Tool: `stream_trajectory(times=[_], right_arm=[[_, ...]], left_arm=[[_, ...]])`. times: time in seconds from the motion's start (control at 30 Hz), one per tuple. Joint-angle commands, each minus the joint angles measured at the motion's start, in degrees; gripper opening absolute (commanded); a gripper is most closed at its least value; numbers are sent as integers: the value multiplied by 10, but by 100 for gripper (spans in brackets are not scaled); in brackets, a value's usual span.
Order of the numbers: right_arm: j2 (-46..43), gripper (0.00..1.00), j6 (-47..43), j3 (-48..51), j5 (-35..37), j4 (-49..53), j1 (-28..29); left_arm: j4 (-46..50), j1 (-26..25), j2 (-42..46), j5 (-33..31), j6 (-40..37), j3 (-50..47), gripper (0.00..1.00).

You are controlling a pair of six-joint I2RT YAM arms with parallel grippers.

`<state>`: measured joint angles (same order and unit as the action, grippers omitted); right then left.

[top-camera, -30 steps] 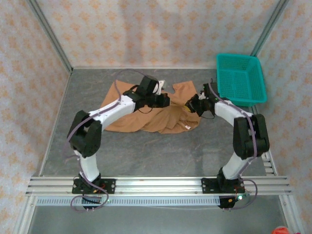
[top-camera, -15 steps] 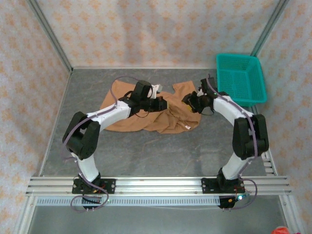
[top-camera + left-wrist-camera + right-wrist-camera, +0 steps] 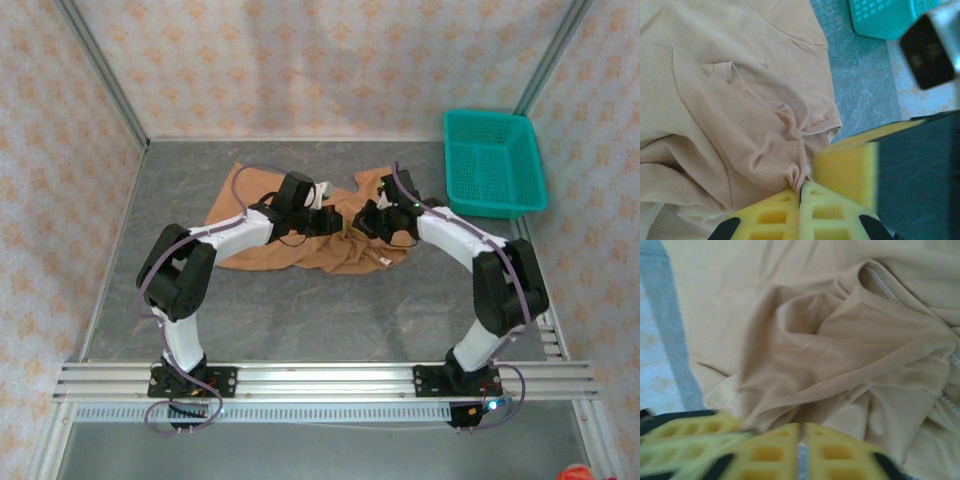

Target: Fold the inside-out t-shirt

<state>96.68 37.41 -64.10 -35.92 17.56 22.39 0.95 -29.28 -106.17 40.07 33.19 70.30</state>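
Outside the teal basket [image 3: 495,165] lies the crumpled t-shirt [image 3: 318,256].

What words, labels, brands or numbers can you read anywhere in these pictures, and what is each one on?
No text can be read anywhere.
Small white tag at the near right edge of the t-shirt: too small to read.
Teal basket: no lettering visible.
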Motion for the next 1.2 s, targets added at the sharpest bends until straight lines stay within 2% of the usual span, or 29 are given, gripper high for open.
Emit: stream_trajectory(times=[0.0, 0.17, 0.43, 0.5, 0.63, 0.7, 0.87, 0.97, 1.17], right_arm=[[32, 26, -20, -16, 33, -14, 2], [76, 39, -7, -26, 44, -43, 3], [110, 41, 29, -67, 103, -63, 4], [120, 38, 36, -78, 112, -61, 3], [139, 19, 33, -102, 115, -45, 3], [139, 17, 29, -109, 109, -39, 3], [120, 24, 29, -102, 90, -29, 4], [108, 33, 33, -84, 85, -30, 6], [88, 38, 44, -53, 75, -45, 11]], left_arm=[[2, 11, -4, -3, 1, -8, 0], [10, 24, -13, -6, -2, -10, 0], [12, 32, -29, -5, -10, -19, 0], [14, 33, -29, -4, -13, -19, 0], [16, 37, -28, -3, -15, -22, 0], [16, 41, -29, -1, -15, -22, 0], [12, 47, -29, 3, -14, -23, 0], [9, 51, -28, 7, -11, -24, 0], [5, 53, -29, 9, -10, -24, 0]])
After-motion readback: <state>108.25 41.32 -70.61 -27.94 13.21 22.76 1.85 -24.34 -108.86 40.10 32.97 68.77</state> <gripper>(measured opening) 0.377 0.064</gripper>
